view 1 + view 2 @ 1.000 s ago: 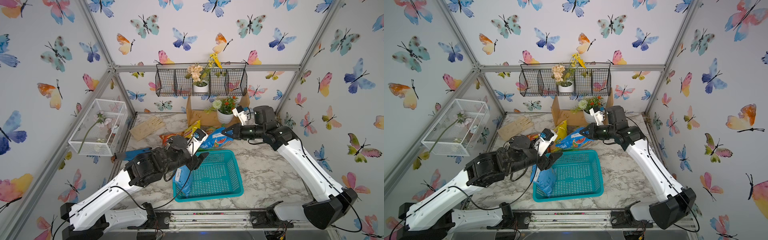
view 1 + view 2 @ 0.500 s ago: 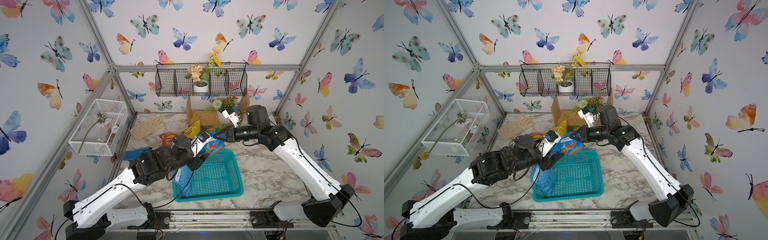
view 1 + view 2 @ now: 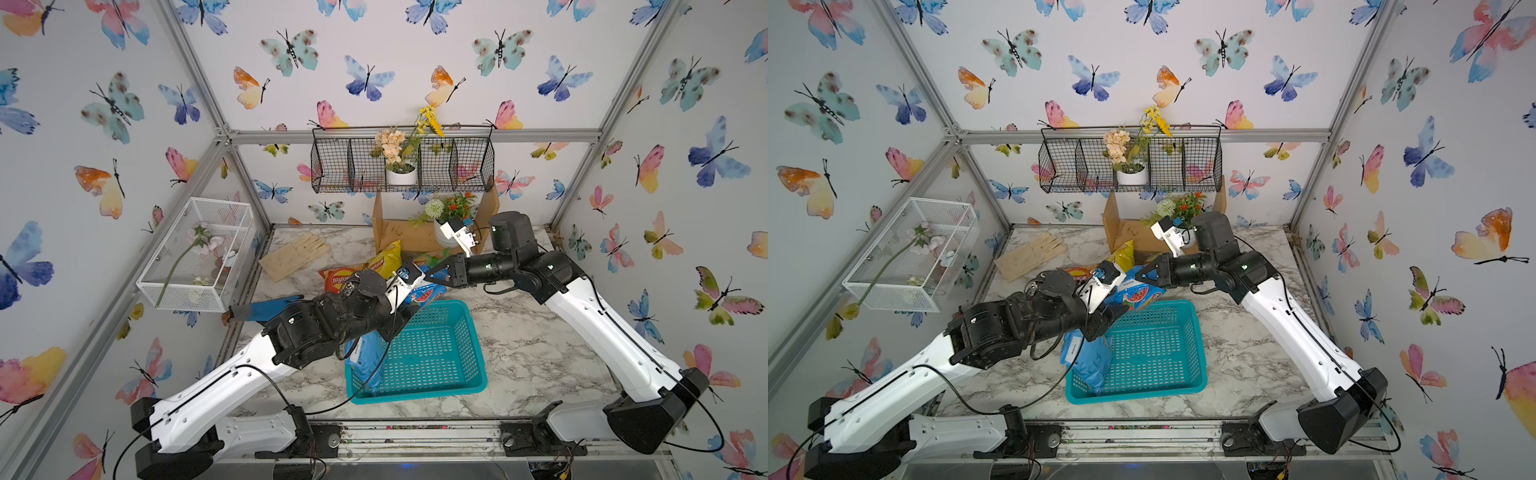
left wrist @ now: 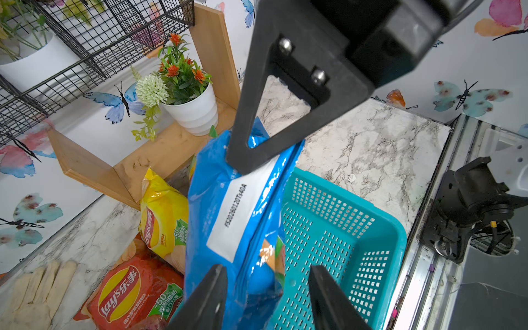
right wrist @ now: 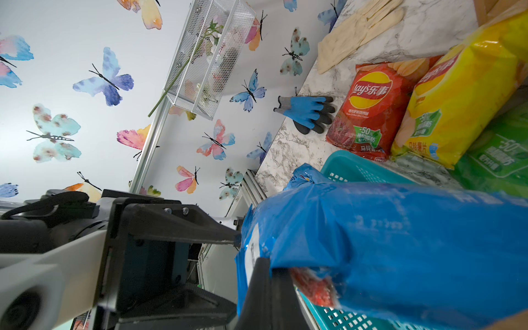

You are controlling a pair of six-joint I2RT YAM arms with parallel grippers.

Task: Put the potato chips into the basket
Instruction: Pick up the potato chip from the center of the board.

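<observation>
Right jaws pinch blue chip bag (image 4: 211,200) edge over basket (image 3: 419,394) far rim; left jaws spread astride same bag. Risk: early release tips bag outside onto worktop (image 3: 532,332)

Teal basket (image 3: 432,353) with blue bag (image 3: 368,365) propped at nine o'clock. Second blue bag (image 3: 422,296) above eleven o'clock corner; red bag (image 3: 338,281), yellow bag (image 3: 384,261) beyond.
</observation>
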